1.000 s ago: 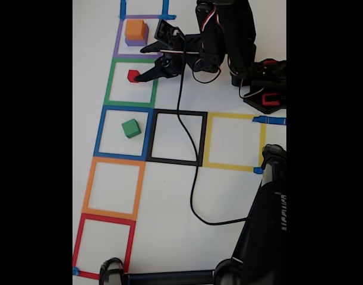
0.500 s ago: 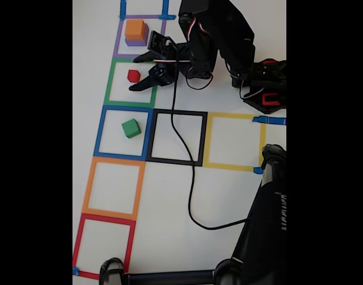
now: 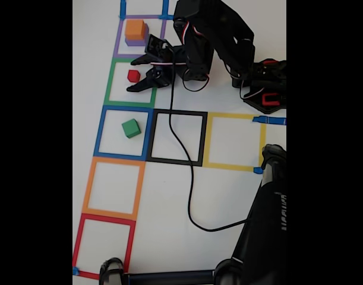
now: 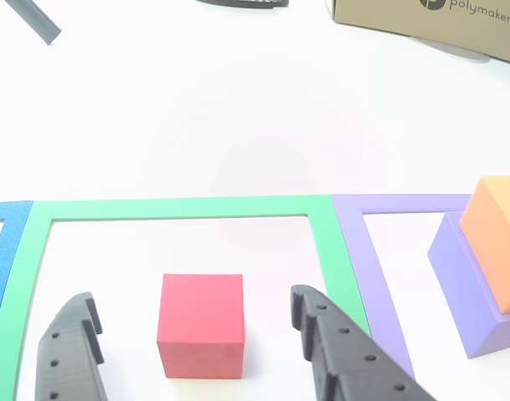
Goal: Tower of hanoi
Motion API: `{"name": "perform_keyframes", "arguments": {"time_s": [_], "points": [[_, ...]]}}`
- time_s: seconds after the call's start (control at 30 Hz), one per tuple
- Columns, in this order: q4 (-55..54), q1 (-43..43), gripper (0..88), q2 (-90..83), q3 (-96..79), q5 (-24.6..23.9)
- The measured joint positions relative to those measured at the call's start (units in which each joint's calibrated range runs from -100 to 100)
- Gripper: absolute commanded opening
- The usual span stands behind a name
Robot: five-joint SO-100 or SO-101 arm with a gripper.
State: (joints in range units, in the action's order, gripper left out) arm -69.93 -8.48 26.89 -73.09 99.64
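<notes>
The small red cube (image 3: pixel 133 75) sits flat on the white desk (image 3: pixel 169 196) inside the green tape square (image 3: pixel 111 83), one face turned squarely toward the camera in the other view (image 4: pixel 201 334); being a cube, it has no long axis to speak of. The black two-finger pincer (image 3: pixel 133 74) reaches into the green tape square from the right in the fixed view, its jaws spread wide with one finger on either side of the red cube. In the other view the left fingertip (image 4: pixel 71 355) and the right fingertip (image 4: pixel 321 342) stand apart from the cube's sides with white desk showing in both gaps, so the pincer (image 4: pixel 196 330) grips nothing. Just beyond the green tape square, in the purple tape square (image 3: pixel 119 35), an orange block (image 3: pixel 135 28) rests on a wider purple block (image 3: pixel 136 41). On the other side of the green tape square, a small green cube (image 3: pixel 131 127) lies inside the blue tape square (image 3: pixel 101 133), turned slightly askew to its edges.
</notes>
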Motion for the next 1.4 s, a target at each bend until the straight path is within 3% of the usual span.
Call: {"name": "perform_keyframes", "arguments": {"time_s": [0.7,0.97,1.4], "points": [[0.0,1.8,12.7,0.8,0.2,0.0],[0.0,2.0,4.0,0.8,0.2,0.0],[0.0,2.6,1.1,1.0,0.2,0.0]]}}
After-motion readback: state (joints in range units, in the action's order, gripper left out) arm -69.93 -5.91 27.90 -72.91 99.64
